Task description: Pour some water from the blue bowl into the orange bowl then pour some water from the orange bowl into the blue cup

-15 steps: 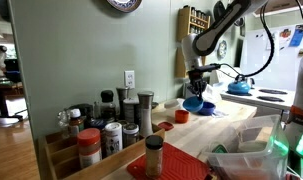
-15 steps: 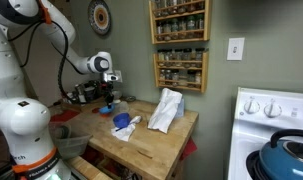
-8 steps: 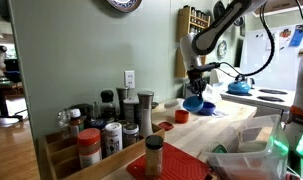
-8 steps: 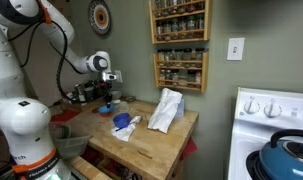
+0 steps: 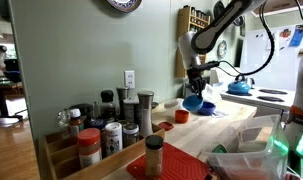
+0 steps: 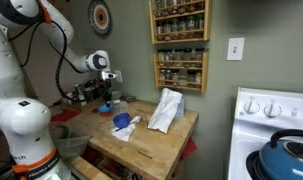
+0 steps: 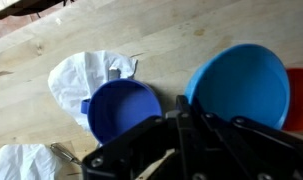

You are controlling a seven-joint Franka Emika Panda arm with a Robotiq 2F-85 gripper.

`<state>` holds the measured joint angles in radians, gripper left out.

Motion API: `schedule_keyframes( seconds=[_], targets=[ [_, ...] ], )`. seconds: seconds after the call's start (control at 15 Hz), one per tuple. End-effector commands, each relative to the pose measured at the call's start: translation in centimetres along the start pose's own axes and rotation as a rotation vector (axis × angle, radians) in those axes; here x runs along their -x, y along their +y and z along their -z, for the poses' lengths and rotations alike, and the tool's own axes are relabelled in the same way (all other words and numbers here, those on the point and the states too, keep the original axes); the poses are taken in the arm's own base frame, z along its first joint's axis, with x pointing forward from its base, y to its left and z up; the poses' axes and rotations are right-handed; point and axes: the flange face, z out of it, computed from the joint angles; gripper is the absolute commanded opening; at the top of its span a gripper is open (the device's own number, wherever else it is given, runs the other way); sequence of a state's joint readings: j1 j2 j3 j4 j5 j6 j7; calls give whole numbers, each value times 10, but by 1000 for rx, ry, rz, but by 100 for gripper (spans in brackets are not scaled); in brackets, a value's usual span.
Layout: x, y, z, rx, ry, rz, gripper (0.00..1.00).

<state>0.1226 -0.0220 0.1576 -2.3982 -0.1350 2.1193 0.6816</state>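
- One blue bowl: round, smooth, plastic-looking, wide rim. It hung tilted over the table, between the blue cup and the orange bowl.
- One gripper: jaws were pinched tight on the blue bowl's rim.
- One orange bowl: round and plain, cut off by the frame edge just beside the blue bowl.
- One blue cup: round, darker blue, and sat against a cloth.
- Two white cloths, both crumpled: one beside the cup, one nearer the corner.
- Table: pale wood planks.

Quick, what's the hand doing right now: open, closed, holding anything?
Hand: closed, apparently pinching the rim of the blue bowl.
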Motion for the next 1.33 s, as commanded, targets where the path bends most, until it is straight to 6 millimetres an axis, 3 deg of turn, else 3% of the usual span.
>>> schedule_keyframes(
  seconds=[0.0, 1.27],
  targets=[
    [1, -7, 4, 43, -1, -13, 1],
    [7, -20, 10, 82, 7, -25, 1]
  ],
)
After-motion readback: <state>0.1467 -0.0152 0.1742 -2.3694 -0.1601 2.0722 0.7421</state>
